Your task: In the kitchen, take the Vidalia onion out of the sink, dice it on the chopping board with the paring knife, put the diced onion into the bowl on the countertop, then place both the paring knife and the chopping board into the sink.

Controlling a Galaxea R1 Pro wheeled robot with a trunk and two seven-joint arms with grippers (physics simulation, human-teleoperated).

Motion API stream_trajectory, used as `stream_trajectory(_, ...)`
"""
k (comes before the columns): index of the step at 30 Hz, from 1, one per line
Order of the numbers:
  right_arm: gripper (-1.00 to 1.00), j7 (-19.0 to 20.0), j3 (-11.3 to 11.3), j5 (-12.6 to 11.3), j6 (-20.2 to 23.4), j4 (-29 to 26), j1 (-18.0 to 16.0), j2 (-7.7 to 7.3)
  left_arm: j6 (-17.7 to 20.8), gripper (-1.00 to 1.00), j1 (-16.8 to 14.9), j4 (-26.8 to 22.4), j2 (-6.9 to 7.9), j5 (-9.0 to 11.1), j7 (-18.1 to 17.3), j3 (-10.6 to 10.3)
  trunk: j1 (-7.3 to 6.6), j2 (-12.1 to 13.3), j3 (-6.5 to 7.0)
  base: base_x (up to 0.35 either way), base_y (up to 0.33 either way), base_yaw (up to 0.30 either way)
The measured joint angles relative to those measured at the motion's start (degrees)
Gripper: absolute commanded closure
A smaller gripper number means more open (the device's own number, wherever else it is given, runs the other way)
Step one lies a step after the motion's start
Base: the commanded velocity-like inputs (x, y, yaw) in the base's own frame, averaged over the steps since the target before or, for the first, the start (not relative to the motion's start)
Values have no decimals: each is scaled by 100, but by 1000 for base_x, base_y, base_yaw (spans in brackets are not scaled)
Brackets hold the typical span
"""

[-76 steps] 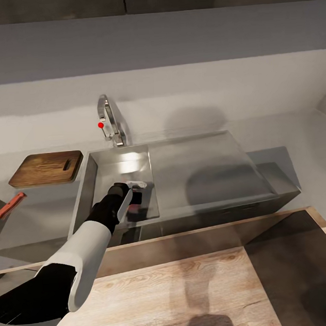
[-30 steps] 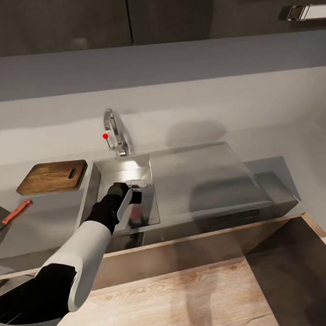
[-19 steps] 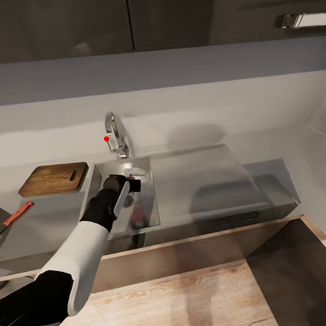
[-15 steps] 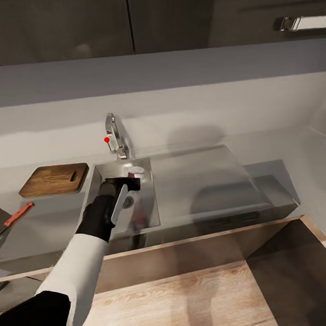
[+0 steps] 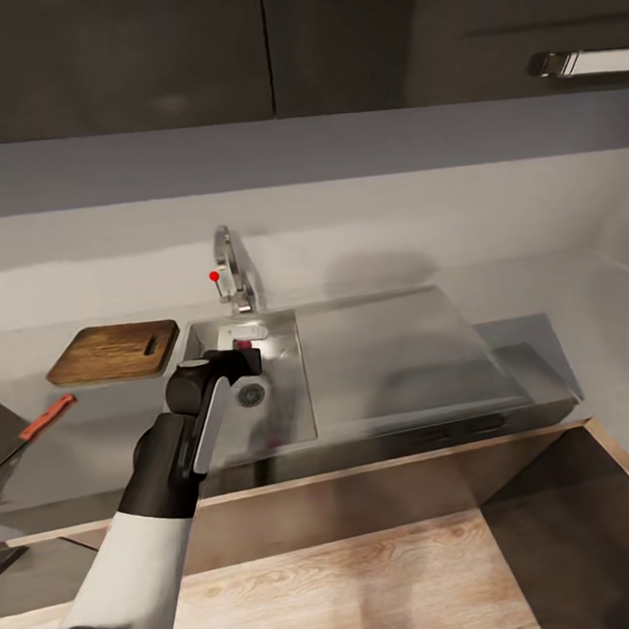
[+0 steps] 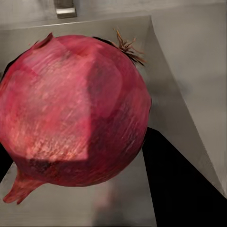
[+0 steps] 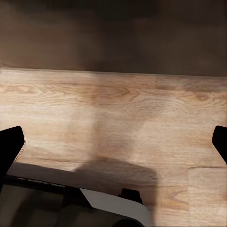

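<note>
We see the left gripper (image 5: 244,341) above the basin of the sink (image 5: 401,346), and its fingers are clenched around the Vidalia onion (image 6: 73,113). In the head view only a small pinkish-red spot of the onion shows between the fingertips, just in front of the tap (image 5: 229,269) with its red knob. In the left wrist view the onion is very close to the camera, round and red, with dry root hairs on one end and a short pointed stem on the other; steel walls of the basin are behind it. The round drain (image 5: 251,394) lies to the right of the left arm. The chopping board (image 5: 115,351) rests flat on the countertop (image 5: 96,414), to the left of the sink, and a knife with a red handle (image 5: 46,420) lies nearer to us, apart from the board. The right gripper (image 7: 116,146) hangs over the light wood floor (image 7: 113,104), and its two fingertips stand wide apart with nothing between them.
</note>
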Motion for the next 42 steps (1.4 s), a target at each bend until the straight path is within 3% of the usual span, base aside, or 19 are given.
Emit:
stream_trajectory(11, -100, 20, 5, 1, -3, 1, 0, -5, 7, 100, 9, -158, -4, 0, 0, -9, -1, 0, 91, 35, 309, 82)
stream_trajectory(25, -100, 35, 17, 12, -88, 0, 0, -22, 6, 100, 9, -203, -4, 2, 0, -9, -1, 1, 97, 191, 223, 5)
stream_trajectory(42, -100, 16, 27, 10, -79, 9, 0, -9, 10, 100, 9, -239, -6, 2, 0, -9, 0, 1, 97, 8, 269, 0)
